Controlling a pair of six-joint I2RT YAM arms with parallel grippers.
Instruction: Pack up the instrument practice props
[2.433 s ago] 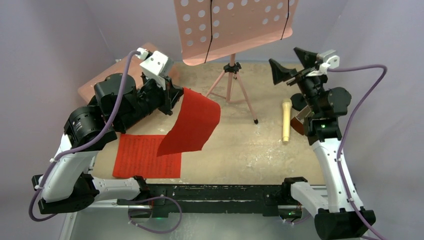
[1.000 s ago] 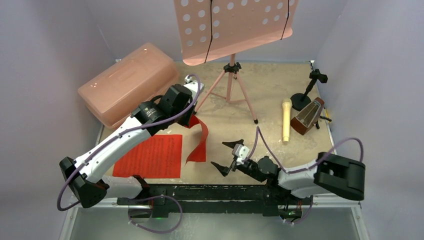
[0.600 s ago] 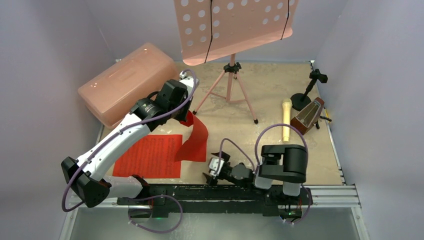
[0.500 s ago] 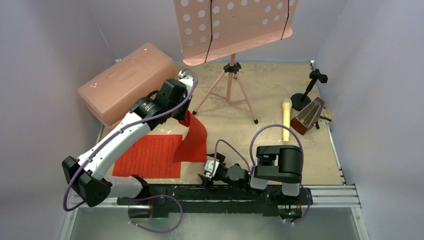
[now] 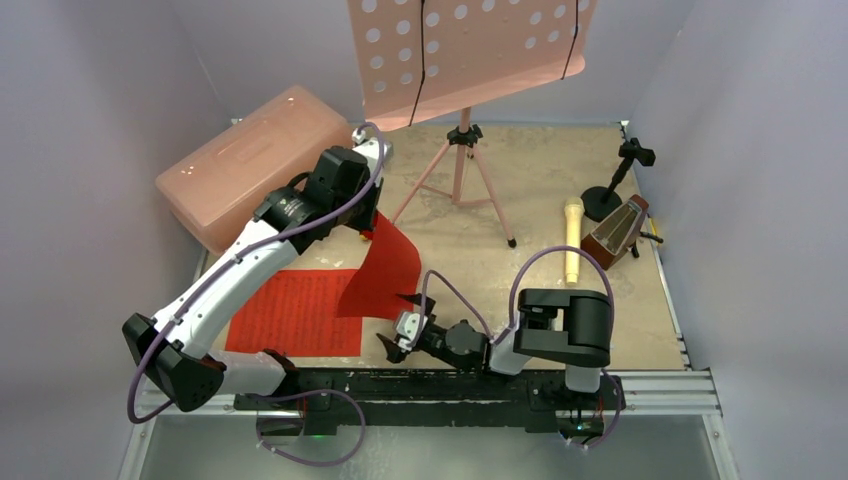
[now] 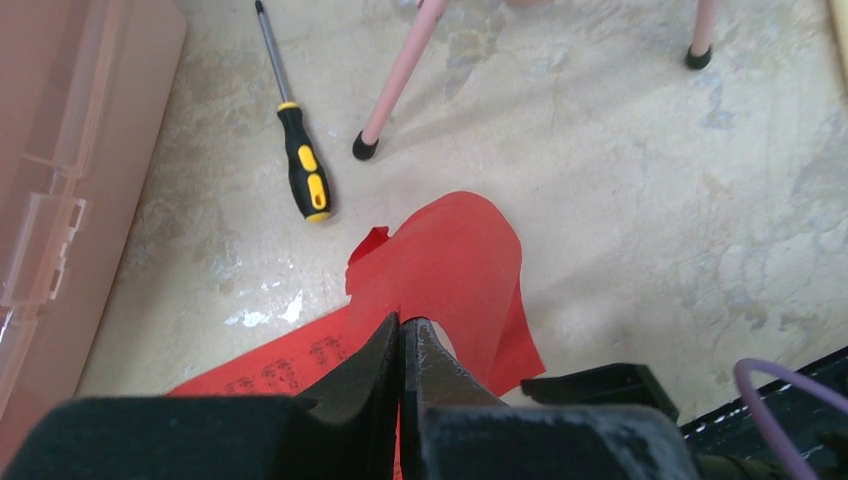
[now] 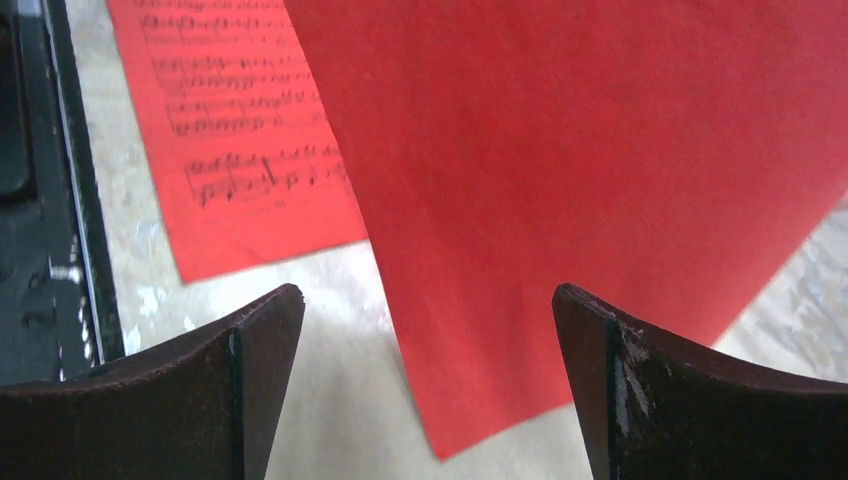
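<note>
My left gripper (image 5: 362, 222) (image 6: 402, 322) is shut on the top edge of one red sheet-music page (image 5: 380, 272) (image 6: 452, 258), which hangs curled above the table. A second red page (image 5: 295, 312) (image 7: 230, 130) lies flat near the front left. My right gripper (image 5: 394, 322) (image 7: 425, 292) stands open low at the front, its fingers either side of the hanging page's lower corner (image 7: 600, 150), not touching it. The pink music stand (image 5: 462, 170) is at the back centre. The cream microphone (image 5: 572, 240) and brown metronome (image 5: 615, 232) lie at the right.
A translucent pink lidded box (image 5: 255, 165) sits shut at the back left. A yellow-and-black screwdriver (image 6: 302, 170) lies beside a tripod foot (image 6: 362, 148). A small black stand (image 5: 615, 180) is behind the metronome. The black front rail (image 5: 420, 385) runs under my right arm.
My right arm swung left along the front edge until its open fingers reached the hanging page's lower corner. My left gripper came down, holding the page.
</note>
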